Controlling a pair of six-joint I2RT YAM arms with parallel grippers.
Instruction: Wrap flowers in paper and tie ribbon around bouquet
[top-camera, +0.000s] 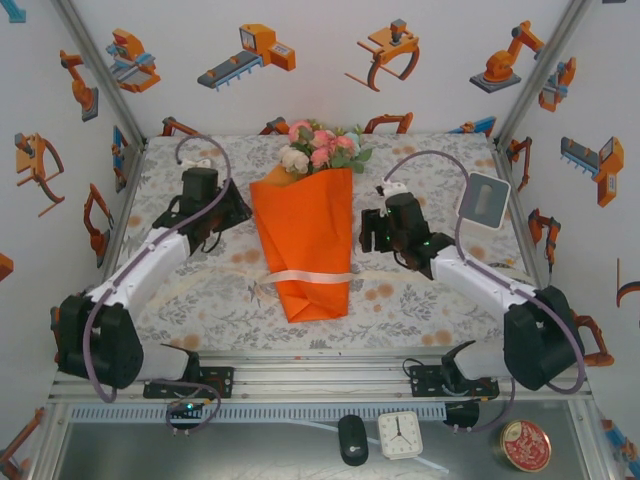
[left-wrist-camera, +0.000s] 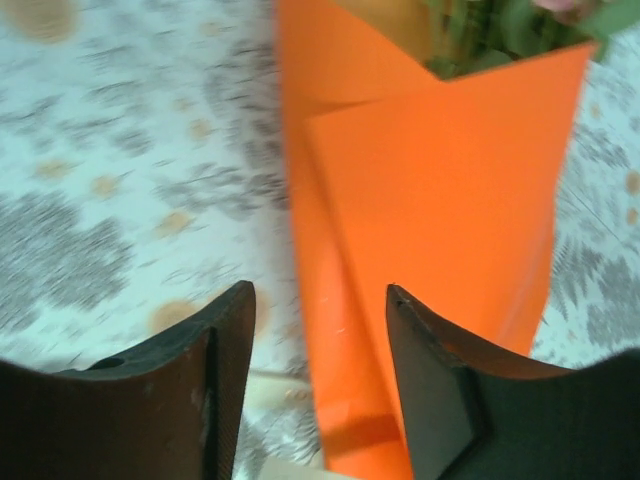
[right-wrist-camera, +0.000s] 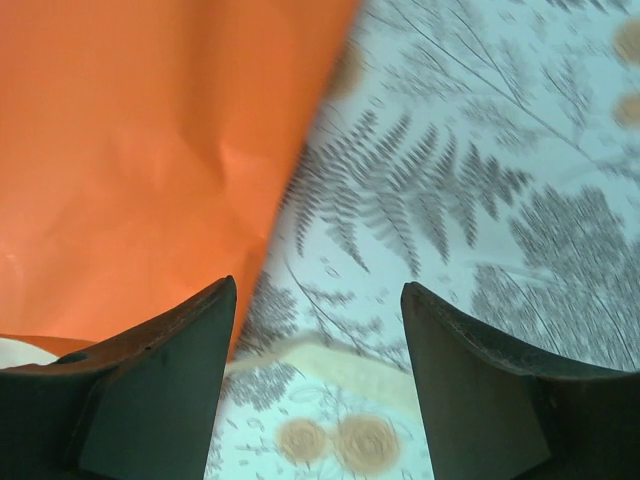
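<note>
The bouquet lies in the middle of the table as an orange paper (top-camera: 305, 235) cone, its narrow end toward me. Pink and white flowers (top-camera: 320, 148) stick out of its far end. A cream ribbon (top-camera: 305, 276) crosses the cone's lower part, and its ends trail onto the cloth on both sides. My left gripper (top-camera: 238, 212) is open just left of the cone; in its wrist view (left-wrist-camera: 320, 300) the paper's (left-wrist-camera: 440, 200) left edge and a bit of ribbon (left-wrist-camera: 275, 385) lie below the gap. My right gripper (top-camera: 366, 232) is open just right of the cone, over bare cloth and the ribbon (right-wrist-camera: 340, 362), paper (right-wrist-camera: 150, 150) to its left.
A grey-and-orange floral cloth (top-camera: 200, 300) covers the table. A white rounded object (top-camera: 483, 200) stands at the back right, near the frame post. Below the front rail sit a black mouse (top-camera: 352, 440), a small clock (top-camera: 399, 434) and a red round tin (top-camera: 525, 445).
</note>
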